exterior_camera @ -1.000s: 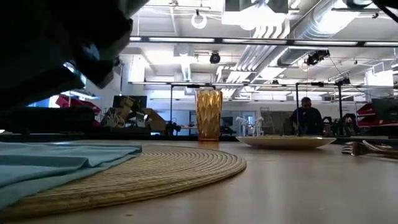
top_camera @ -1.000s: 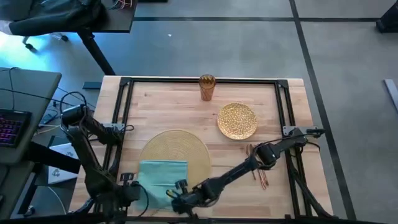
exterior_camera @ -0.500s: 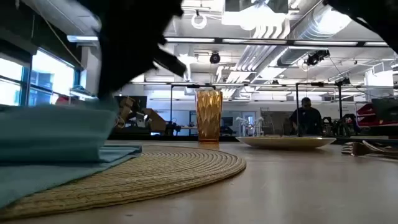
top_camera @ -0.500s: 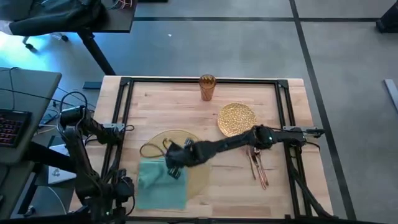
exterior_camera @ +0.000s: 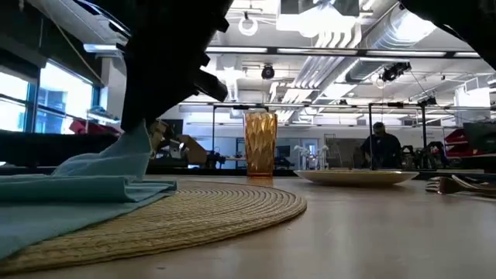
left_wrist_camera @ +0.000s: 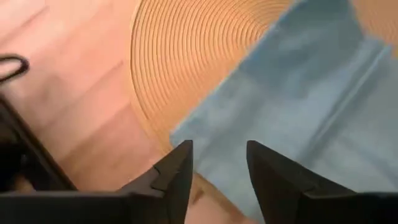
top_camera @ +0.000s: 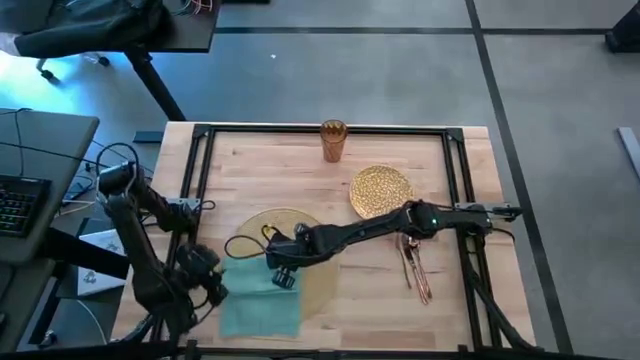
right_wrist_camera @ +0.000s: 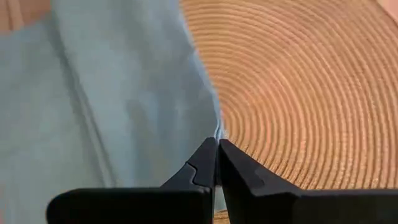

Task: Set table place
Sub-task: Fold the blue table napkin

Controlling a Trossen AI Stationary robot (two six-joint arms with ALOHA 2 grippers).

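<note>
**Robot pinches the soft napkin**

The right gripper (top_camera: 281,272) reaches across the table (top_camera: 290,170). Its fingers (right_wrist_camera: 211,163) are squeezed tight on the edge of the teal napkin (top_camera: 258,300) and lift one bit up like a little tent. The napkin looks soft, light and floppy, so I think it will bend and drag. An edge or corner is the best place to pinch.

Part of the napkin lies on the round placemat (top_camera: 310,235). The rest lies on the table, near the front edge.

The left gripper (top_camera: 210,285) waits beside the napkin with open, empty fingers.

The gold plate (top_camera: 381,191), cup (top_camera: 333,140) and cutlery (top_camera: 415,265) sit well apart, so nothing blocks the way.
</note>
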